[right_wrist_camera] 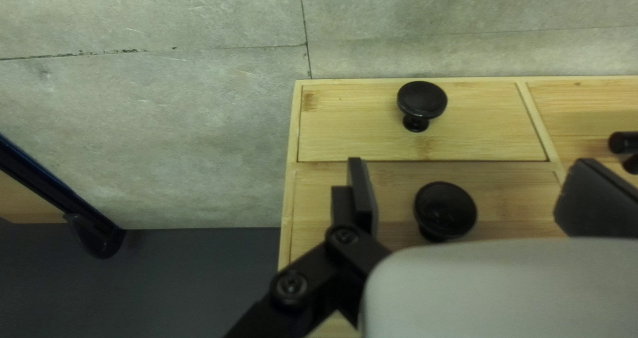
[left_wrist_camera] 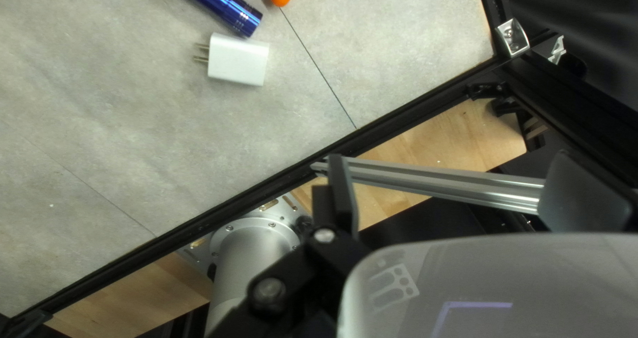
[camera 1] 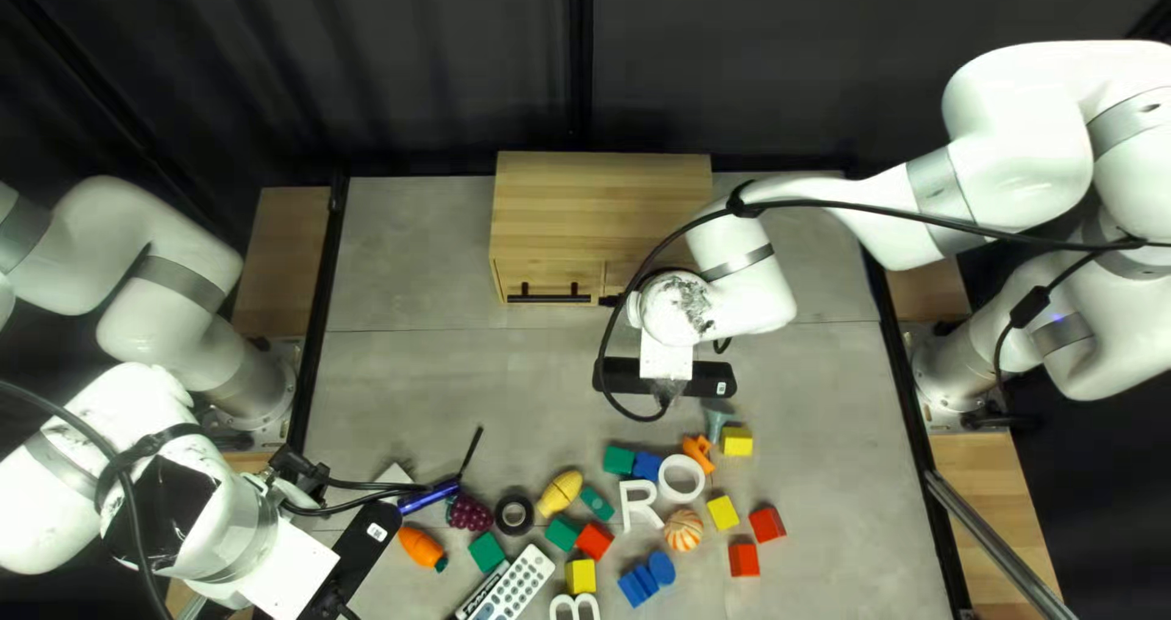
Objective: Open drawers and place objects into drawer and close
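In the top left view the wooden drawer cabinet [camera 1: 598, 206] stands by the far edge. My right gripper [camera 1: 701, 379] is in front of its right part, fingertips hidden. The right wrist view has that gripper [right_wrist_camera: 468, 202] open and facing the drawer fronts. One black knob [right_wrist_camera: 444, 210] lies between its fingers, untouched; another knob [right_wrist_camera: 422, 102] is on the drawer nearer the table. Both drawers look closed. My left gripper [camera 1: 354, 557] is at the lower left; in its wrist view the gripper [left_wrist_camera: 462, 188] is open, nothing held. Ahead are a white plug adapter [left_wrist_camera: 238, 60] and blue flashlight [left_wrist_camera: 219, 4].
Blocks, toy food, white letters, a tape roll [camera 1: 514, 514] and a remote [camera 1: 515, 584] lie spread across the near part of the table. The cabinet's bar handle [camera 1: 549, 293] is on its left part. A metal rail [left_wrist_camera: 445, 185] lies beyond the table's edge.
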{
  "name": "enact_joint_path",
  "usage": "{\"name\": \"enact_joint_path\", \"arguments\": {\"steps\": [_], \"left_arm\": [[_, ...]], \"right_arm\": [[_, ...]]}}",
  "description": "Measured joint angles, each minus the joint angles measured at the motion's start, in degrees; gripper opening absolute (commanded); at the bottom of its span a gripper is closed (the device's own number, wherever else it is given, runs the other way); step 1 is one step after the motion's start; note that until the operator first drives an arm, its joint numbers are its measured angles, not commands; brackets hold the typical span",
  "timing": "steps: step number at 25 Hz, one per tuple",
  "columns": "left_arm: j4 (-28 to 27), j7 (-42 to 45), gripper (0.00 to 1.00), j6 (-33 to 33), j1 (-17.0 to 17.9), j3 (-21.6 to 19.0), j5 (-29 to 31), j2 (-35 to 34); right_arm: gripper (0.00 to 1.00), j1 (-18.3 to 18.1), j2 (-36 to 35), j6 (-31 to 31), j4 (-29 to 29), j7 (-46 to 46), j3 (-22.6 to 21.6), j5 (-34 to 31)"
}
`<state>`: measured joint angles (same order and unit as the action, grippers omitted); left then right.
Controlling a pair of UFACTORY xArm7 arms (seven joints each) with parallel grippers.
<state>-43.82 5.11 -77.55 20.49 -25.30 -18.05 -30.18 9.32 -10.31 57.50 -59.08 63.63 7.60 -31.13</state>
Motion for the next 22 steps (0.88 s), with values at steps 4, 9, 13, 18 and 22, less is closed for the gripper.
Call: {"name": "enact_joint_path", "arguments": {"steps": [4,9,13,18,22], "left_arm": [[0.0,0.0,1.0,0.0,0.0,0.0,0.0,0.0],[0.0,0.0,1.0,0.0,0.0,0.0,0.0,0.0],[0.0,0.0,1.0,0.0,0.0,0.0,0.0,0.0],[0.0,0.0,1.0,0.0,0.0,0.0,0.0,0.0],[0.0,0.0,1.0,0.0,0.0,0.0,0.0,0.0]], "right_arm": [[0.95,-0.2,0.1,-0.6,0.3,0.1,0.2,-0.3],[0.98,-0.4,0.1,-0.8,0.3,0.3,0.3,-0.6],[0.86,-0.5,-0.1,-1.0,0.1,0.4,0.5,-0.8],[0.66,-0.5,-0.5,-1.1,-0.2,0.5,0.5,-1.0],[0.91,-0.7,-0.7,-1.3,-0.2,0.6,0.6,-1.2]]}}
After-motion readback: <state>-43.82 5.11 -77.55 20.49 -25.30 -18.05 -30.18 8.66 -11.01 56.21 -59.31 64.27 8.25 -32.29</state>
